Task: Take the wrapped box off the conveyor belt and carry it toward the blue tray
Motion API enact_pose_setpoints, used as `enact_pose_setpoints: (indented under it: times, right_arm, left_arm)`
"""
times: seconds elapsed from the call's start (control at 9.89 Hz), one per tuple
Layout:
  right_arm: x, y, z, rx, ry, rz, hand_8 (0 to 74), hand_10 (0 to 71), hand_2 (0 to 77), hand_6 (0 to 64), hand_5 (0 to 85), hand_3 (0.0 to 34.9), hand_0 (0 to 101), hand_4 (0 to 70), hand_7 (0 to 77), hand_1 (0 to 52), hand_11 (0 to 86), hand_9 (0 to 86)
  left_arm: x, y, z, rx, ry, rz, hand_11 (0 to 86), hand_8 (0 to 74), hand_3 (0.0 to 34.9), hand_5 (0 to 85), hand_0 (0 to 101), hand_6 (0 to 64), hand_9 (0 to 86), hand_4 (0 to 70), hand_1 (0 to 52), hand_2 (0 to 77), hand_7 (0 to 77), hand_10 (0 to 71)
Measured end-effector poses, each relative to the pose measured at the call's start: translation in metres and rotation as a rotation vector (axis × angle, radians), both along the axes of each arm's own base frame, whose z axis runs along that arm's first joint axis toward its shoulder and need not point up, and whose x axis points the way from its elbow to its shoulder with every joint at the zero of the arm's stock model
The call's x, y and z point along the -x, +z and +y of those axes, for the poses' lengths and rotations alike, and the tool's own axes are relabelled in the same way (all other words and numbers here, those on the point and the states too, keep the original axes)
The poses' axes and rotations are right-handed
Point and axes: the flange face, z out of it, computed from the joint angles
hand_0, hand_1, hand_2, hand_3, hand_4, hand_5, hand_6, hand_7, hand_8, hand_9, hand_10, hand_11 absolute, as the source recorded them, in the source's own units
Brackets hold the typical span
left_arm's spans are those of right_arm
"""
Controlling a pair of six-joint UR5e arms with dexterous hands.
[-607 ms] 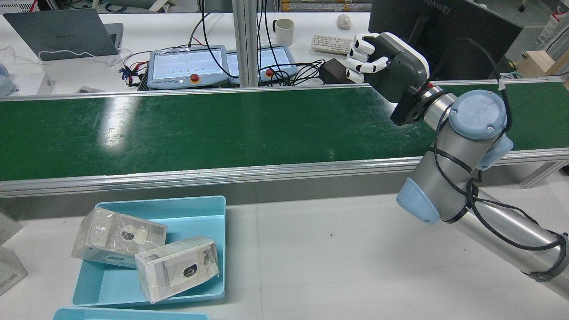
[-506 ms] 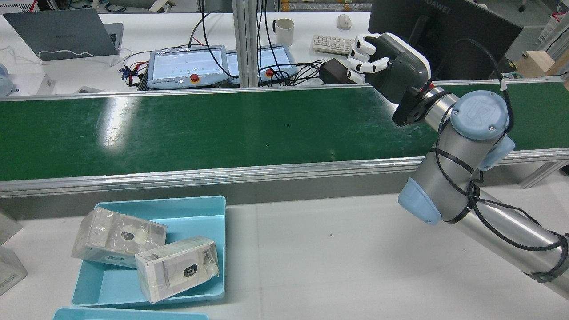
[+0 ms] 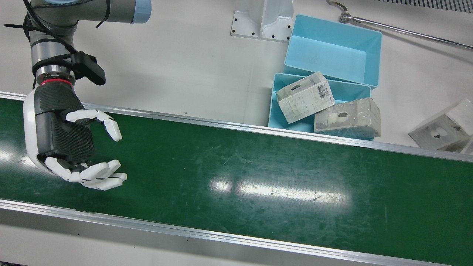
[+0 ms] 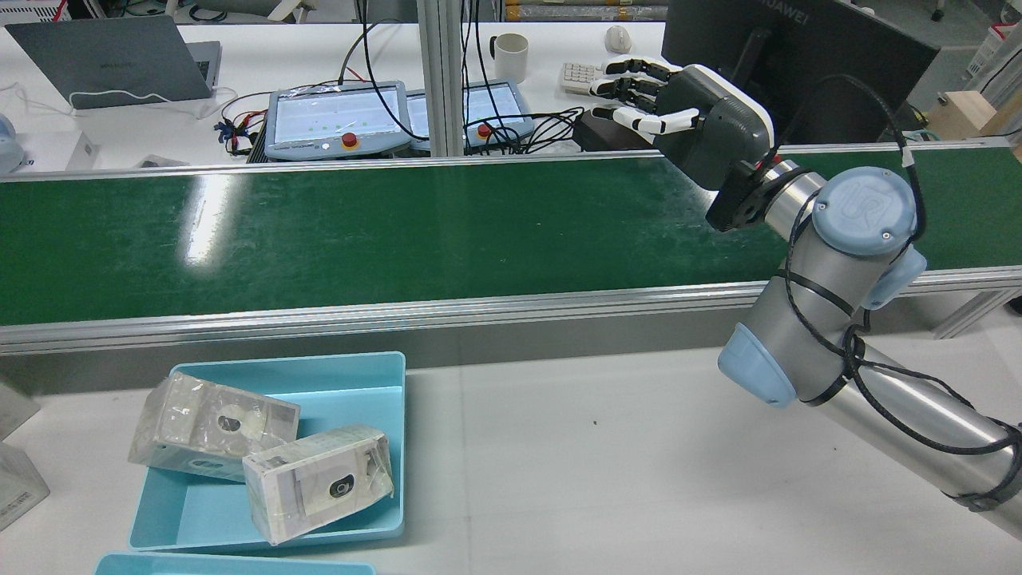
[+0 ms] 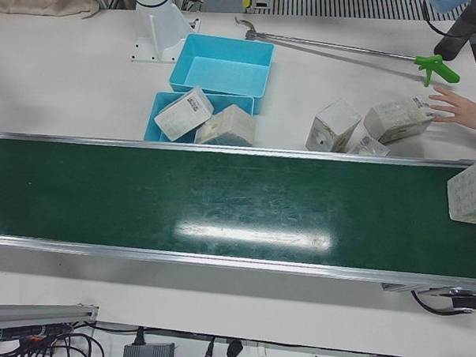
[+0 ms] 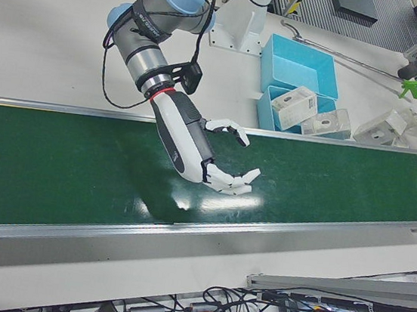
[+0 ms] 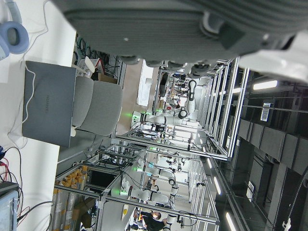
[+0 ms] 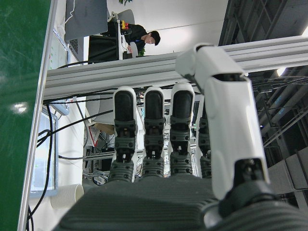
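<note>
A wrapped box (image 5: 469,192) lies on the green conveyor belt (image 3: 258,177) at the far right edge of the left-front view; no other view shows it. My right hand (image 3: 63,136) hovers over the belt's opposite end, open, fingers spread, holding nothing; the rear view has the right hand (image 4: 695,120) at the belt's far edge. The blue tray (image 3: 277,111) beside the belt holds two wrapped boxes (image 3: 305,96). My left hand (image 7: 183,29) shows only as a palm edge in its own camera; its fingers are unclear.
A second blue tray (image 3: 332,48) stands behind the first. More wrapped boxes (image 5: 333,125) lie on the white table near a person's hand (image 5: 460,105). A grabber stick with a green tip (image 5: 434,63) lies there too. Pendants and cables sit beyond the belt (image 4: 335,120).
The right hand's fingers have uncurled from a loose fist to spread open. The right arm has stayed in place.
</note>
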Motion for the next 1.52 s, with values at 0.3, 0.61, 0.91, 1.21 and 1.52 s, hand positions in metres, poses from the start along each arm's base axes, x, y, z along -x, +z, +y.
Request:
enact_pose_setpoints:
  times: [0.3, 0.61, 0.91, 1.21, 1.52]
  right_arm:
    - [0.007, -0.004, 0.003, -0.007, -0.013, -0.004, 17.5, 15.8, 38.2, 19.6, 26.2, 1.1, 53, 16.9, 26.2, 26.2, 16.4, 12.5]
    - [0.016, -0.008, 0.009, -0.015, -0.028, -0.001, 1.1, 3.3, 21.3, 11.4, 23.5, 1.2, 51, 14.2, 25.6, 16.4, 7.1, 9.3]
    - [0.022, -0.008, 0.024, -0.032, -0.037, 0.015, 1.1, 0.0, 14.2, 7.6, 22.4, 3.9, 48, 11.5, 21.8, 16.4, 1.6, 4.9]
    - [0.011, 0.011, 0.044, -0.047, -0.010, 0.082, 0.0, 0.0, 16.4, 4.9, 20.7, 5.9, 49, 7.6, 18.5, 18.0, 1.6, 2.2]
    - [0.010, 0.022, 0.049, -0.041, -0.002, 0.107, 2.2, 1.1, 15.8, 1.6, 19.1, 6.5, 49, 5.4, 13.1, 16.9, 3.8, 2.2]
  left_arm:
    - [0.000, 0.000, 0.000, 0.000, 0.000, 0.000, 0.0, 0.5, 0.0, 1.1, 0, 0.0, 0.0, 0.0, 0.0, 1.1, 0.5, 0.5]
    - [0.000, 0.000, 0.000, 0.000, 0.000, 0.000, 0.5, 0.5, 0.0, 0.5, 0, 0.0, 0.0, 0.0, 0.0, 1.1, 0.5, 0.0]
    - [0.000, 0.000, 0.000, 0.000, 0.000, 0.000, 0.5, 0.5, 0.0, 1.1, 0, 0.0, 0.0, 0.0, 0.0, 0.5, 0.5, 0.5]
    - [0.000, 0.000, 0.000, 0.000, 0.000, 0.000, 0.0, 0.5, 0.0, 1.1, 0, 0.0, 0.0, 0.0, 0.0, 1.1, 0.5, 0.5]
    - [0.000, 0.000, 0.000, 0.000, 0.000, 0.000, 0.5, 0.5, 0.0, 1.1, 0, 0.0, 0.0, 0.0, 0.0, 1.1, 0.5, 0.5]
